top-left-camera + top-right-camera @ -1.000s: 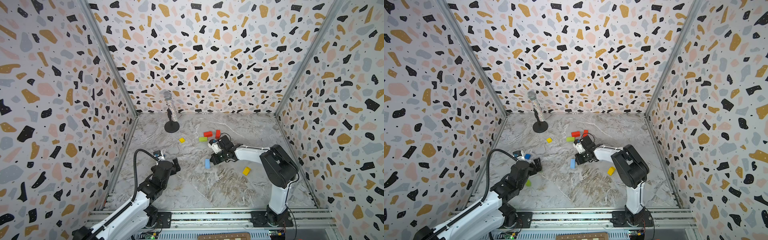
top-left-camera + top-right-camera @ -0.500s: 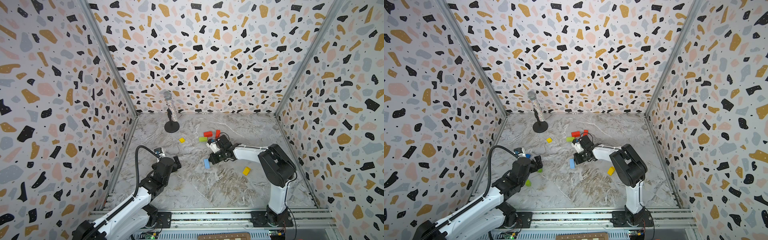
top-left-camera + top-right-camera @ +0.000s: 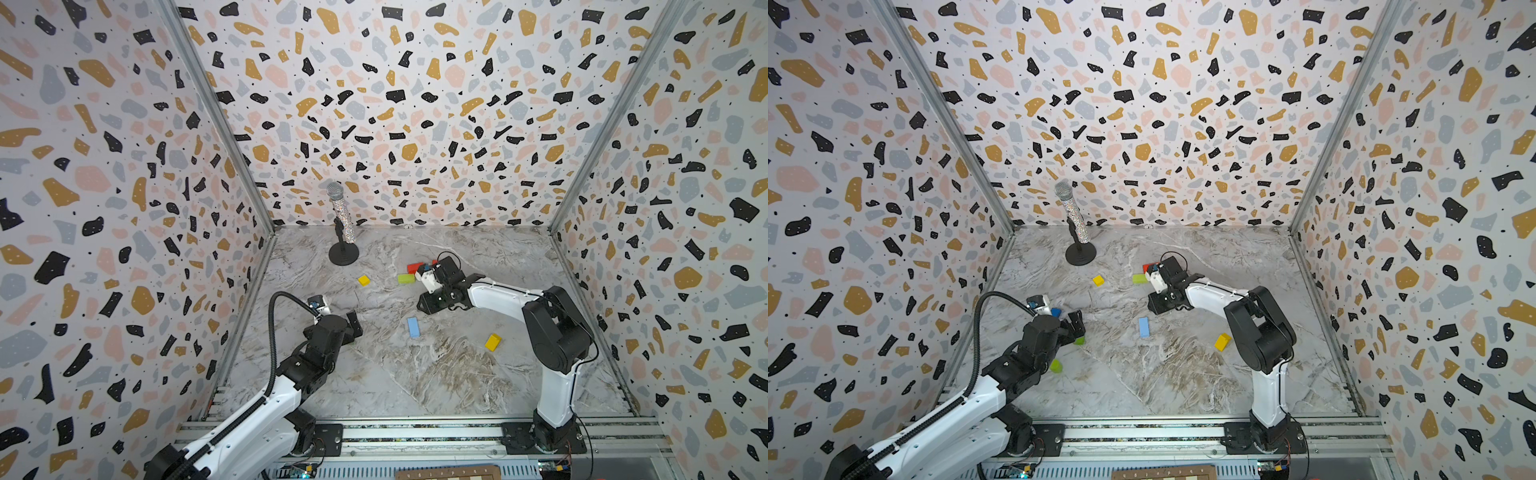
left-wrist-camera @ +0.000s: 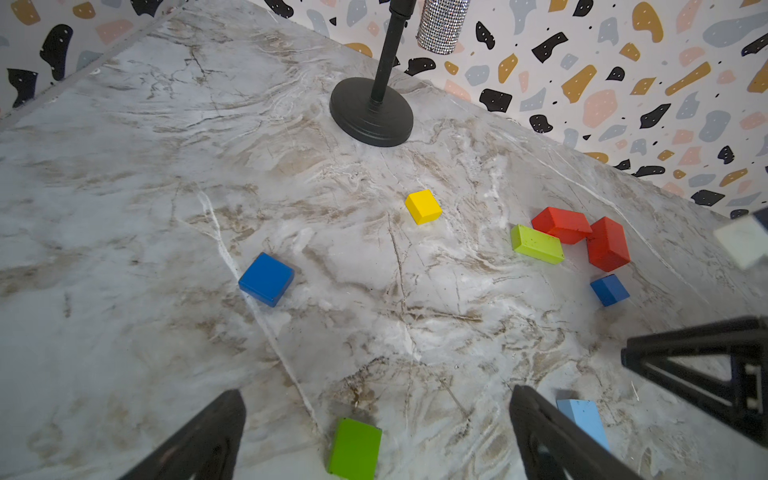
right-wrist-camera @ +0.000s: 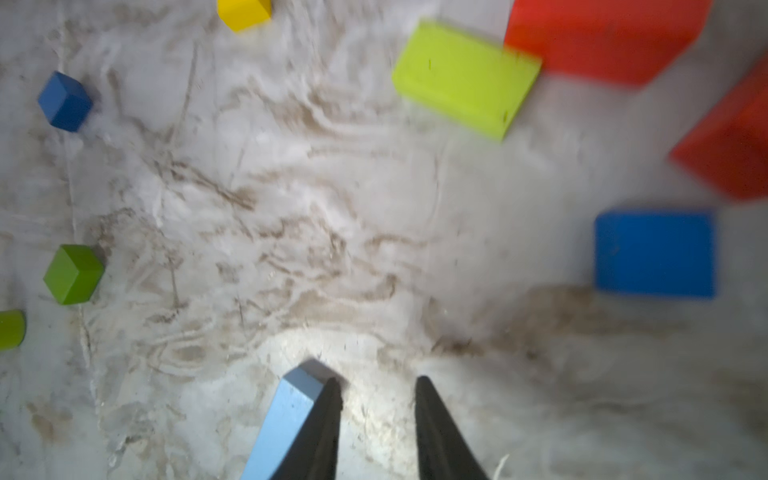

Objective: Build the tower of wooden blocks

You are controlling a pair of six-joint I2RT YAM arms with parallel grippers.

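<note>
No tower stands yet. The wood blocks (image 4: 423, 206) lie scattered on the tabletop (image 3: 415, 374), so this looks like the first pick. The right jaws stand narrowly apart and empty. The light-blue brick (image 5: 286, 415) lies just outside one finger, at 7 o'clock of them in a top view. They are moving up and away from it. The left jaws gape wide above a green block (image 4: 355, 449).

Table (image 4: 124, 187): marble-patterned, smooth, soft sheen
Lime-green brick (image 4: 537, 244): painted, matt, dark-flecked
Microphone (image 3: 345, 220): glittery silver, studded texture
Stand base (image 4: 371, 112): black, matt, smooth
Frame rail (image 3: 415, 432): bare brushed metal
</note>
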